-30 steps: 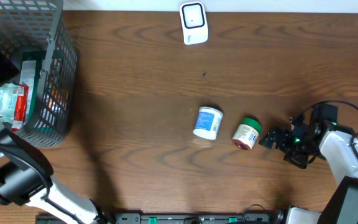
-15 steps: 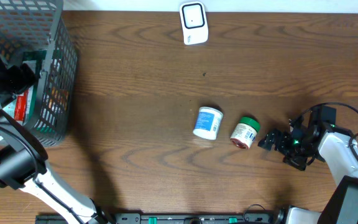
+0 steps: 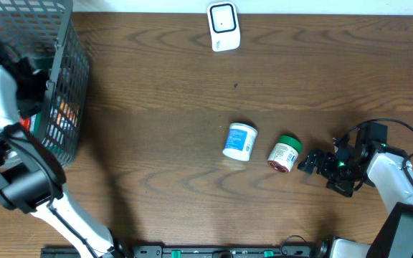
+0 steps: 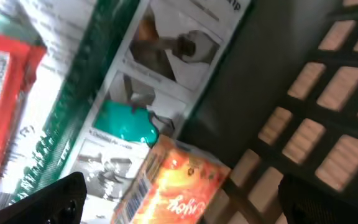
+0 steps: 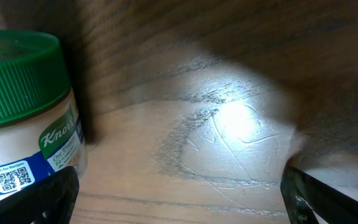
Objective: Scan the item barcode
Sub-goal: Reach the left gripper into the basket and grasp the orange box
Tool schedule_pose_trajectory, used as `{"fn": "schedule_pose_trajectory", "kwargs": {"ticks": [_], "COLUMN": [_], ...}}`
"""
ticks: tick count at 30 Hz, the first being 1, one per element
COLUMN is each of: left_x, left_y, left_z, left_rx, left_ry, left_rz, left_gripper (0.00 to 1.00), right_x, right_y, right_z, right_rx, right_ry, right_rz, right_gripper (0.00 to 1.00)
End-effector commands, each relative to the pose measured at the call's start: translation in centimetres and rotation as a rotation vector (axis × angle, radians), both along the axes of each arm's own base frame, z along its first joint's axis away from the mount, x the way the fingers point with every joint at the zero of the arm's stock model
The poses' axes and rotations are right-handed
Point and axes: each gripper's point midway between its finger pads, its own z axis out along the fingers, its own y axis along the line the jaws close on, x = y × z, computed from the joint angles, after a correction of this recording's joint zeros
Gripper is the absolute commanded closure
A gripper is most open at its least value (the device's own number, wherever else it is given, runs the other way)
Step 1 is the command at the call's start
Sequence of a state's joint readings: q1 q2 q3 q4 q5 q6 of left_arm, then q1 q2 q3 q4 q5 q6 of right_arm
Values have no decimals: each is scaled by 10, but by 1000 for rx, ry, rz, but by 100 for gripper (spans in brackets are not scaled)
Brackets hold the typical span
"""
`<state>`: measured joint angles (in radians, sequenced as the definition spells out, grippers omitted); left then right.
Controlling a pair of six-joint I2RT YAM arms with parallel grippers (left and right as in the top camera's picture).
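Observation:
My left gripper (image 3: 31, 87) reaches down into the grey mesh basket (image 3: 69, 79) at the far left. In the left wrist view it (image 4: 180, 208) is open, its black fingers (image 4: 50, 200) on either side of an orange box (image 4: 178, 185). That box leans on a green and white carton (image 4: 126, 93), with a red packet (image 4: 5, 106) to the left. My right gripper (image 3: 312, 162) rests low on the table, open with bare wood between its fingers (image 5: 33, 199). A green-lidded jar (image 3: 285, 153) lies just to its left (image 5: 17, 118). The white scanner (image 3: 223, 26) stands at the back centre.
A white jar with a blue label (image 3: 240, 141) lies on its side left of the green-lidded jar. The basket's mesh wall (image 4: 328, 124) stands close on the right of my left gripper. The wooden table (image 3: 163, 93) stretches between basket and jars.
My left arm has swung over and down into the basket, the gripper now above the orange box. The right gripper and both jars have stayed almost still.

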<state>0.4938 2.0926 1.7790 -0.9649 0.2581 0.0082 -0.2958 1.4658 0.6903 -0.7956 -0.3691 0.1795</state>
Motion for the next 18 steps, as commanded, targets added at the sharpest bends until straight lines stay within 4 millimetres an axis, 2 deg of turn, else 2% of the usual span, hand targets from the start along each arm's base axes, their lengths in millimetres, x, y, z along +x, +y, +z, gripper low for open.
{"fn": "schedule_pose_trajectory", "kwargs": {"ticks": [1, 8, 9, 18], "left_x": [-3, -9, -13, -28], "left_y": [-6, -9, -8, -13], "left_z": [3, -18, -21, -43], "left_rx": [116, 123, 117, 96], "left_ry": [61, 124, 134, 181], "left_rz": [-48, -33, -30, -29], "left_gripper": [1, 0, 4, 14], "right_x": [-3, -3, -3, 2], "right_y": [3, 3, 3, 2], "right_z": [-1, -1, -1, -1], "right_rx": [5, 5, 5, -1], "right_ry": [11, 11, 11, -10], "right_rz": [-1, -1, -1, -1], "right_gripper": [1, 1, 1, 1]}}
